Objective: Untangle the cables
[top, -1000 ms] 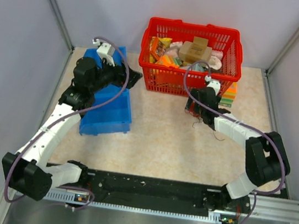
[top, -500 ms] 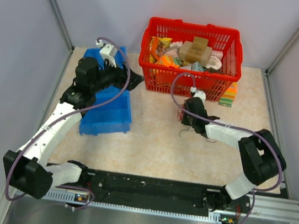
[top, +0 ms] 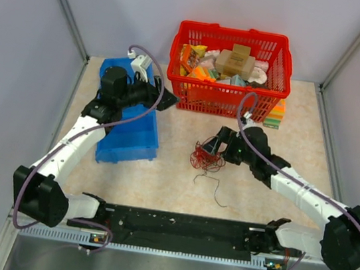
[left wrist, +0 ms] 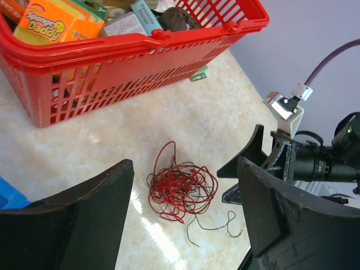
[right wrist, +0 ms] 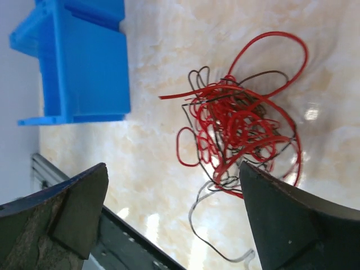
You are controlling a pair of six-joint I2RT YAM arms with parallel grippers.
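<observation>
The cables (top: 207,158) are a loose loopy nest of thin glossy red wire with a few darker strands and stray ends trailing out, lying on the shiny beige marbled surface (top: 180,179) in front of the red plastic mesh basket (top: 225,98). The right fingers (right wrist: 281,225), chunky black wedges, are spread wide and empty, with the nest just ahead of them. The left fingers (left wrist: 84,225) are wide apart and empty too, up by the basket's corner, well apart from the nest.

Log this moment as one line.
cables: tangled, lying on table | right gripper: open, close to cables | left gripper: open, empty, near red basket
</observation>
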